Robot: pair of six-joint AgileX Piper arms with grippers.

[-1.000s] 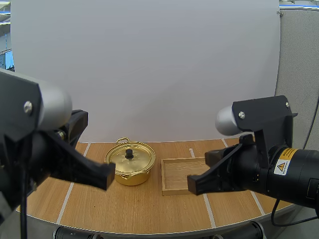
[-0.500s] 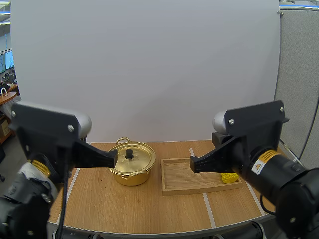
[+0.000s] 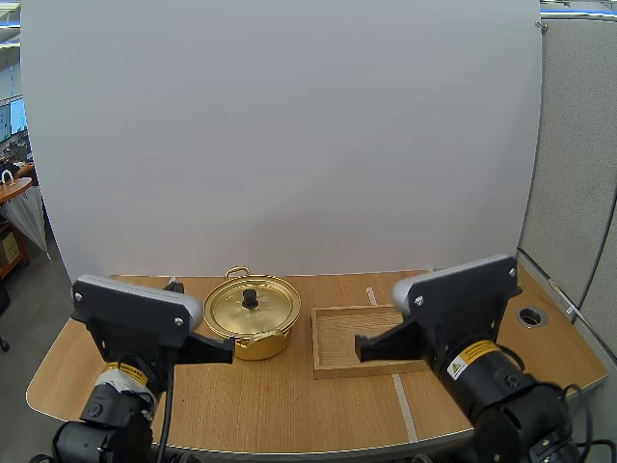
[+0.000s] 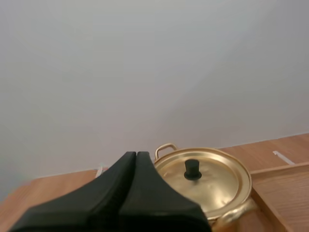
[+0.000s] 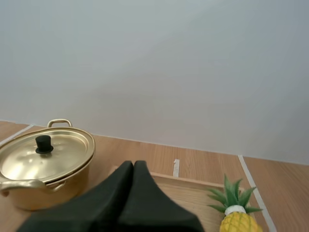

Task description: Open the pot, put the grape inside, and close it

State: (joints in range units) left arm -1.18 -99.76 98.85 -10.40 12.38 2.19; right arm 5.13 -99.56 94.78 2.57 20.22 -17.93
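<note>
Pot (image 3: 253,343) with lid (image 3: 262,309) on, left pincer (image 4: 136,155) closed — empty, right pincer (image 5: 133,165) likewise

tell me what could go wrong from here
The left pincer is shut; unless it opens, it may bump the small knob and shove the lid askew. The fruit on the tray near the right pincer is a pineapple, not a grape; its crown might stop the lid seating on the pot.

Lidded gold pot (image 3: 265,314), wooden tray (image 3: 334,334) just beside it
</note>
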